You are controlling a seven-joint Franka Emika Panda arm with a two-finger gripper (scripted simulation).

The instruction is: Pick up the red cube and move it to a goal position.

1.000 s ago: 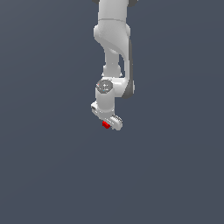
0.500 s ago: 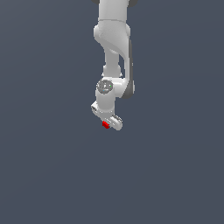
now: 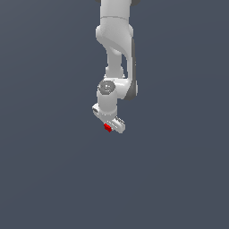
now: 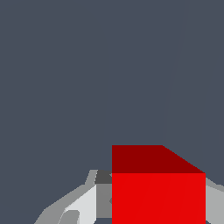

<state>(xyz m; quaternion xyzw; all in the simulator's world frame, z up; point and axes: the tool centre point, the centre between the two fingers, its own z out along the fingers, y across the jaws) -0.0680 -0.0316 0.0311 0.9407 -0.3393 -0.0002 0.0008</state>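
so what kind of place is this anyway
Likely a bare simulated test scene: a flat, featureless grey backdrop, one white arm, and its pincer shut on a plain red cube. Nothing else shows.

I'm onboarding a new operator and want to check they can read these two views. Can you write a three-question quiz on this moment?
1. True or false: the red cube sits between the fingers of the gripper.
2. What colour is the arm? A) black B) white C) yellow
3. Fill in: in the exterior view, the cube shows at the arm's ____ end.

Key: 1 true; 2 B; 3 lower.
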